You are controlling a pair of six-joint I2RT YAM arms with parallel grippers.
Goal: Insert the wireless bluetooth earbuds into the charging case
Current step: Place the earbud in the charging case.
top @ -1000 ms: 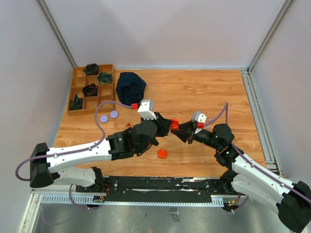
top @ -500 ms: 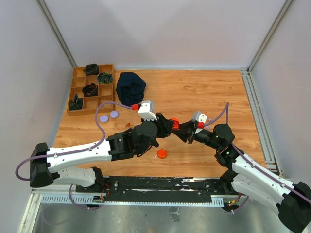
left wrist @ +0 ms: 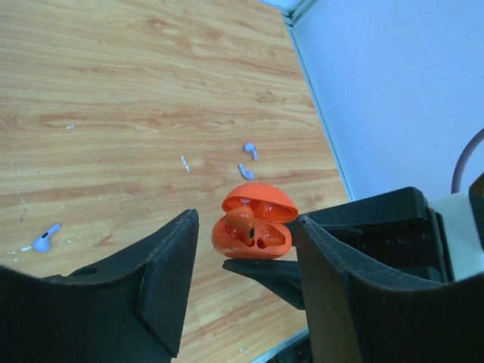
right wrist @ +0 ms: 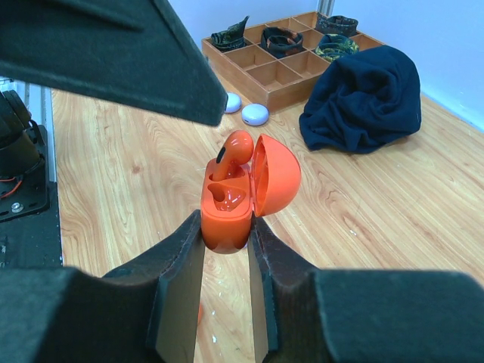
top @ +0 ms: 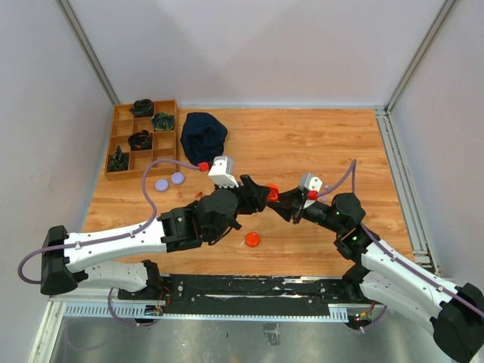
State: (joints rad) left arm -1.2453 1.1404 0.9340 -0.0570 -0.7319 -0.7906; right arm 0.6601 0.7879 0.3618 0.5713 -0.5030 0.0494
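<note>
Orange earbud (right wrist: 236,151) sticks up from the case (right wrist: 266,185) our right gripper (right wrist: 225,223) pinches, straight ahead of our spread left gripper (left wrist: 246,227).

the charging case (right wrist: 227,208) and the earbud (right wrist: 237,147) in it are glossy orange plastic. the table (left wrist: 113,98) is smooth wood grain. at the case's 10 o'clock, soft matt dark cloth (right wrist: 363,98). the right gripper (right wrist: 225,231) has matt black fingers (right wrist: 178,287).

A wood-grain tabletop (top: 318,144) fills the middle, boxed in by plain pale grey walls (top: 249,45) at 9, 12 and 3 o'clock. Metal posts (top: 88,49) slant up from the far corners at 11 and 1 o'clock. A metal rail (top: 398,181) lines the 3 o'clock edge. The light is soft and even.
</note>
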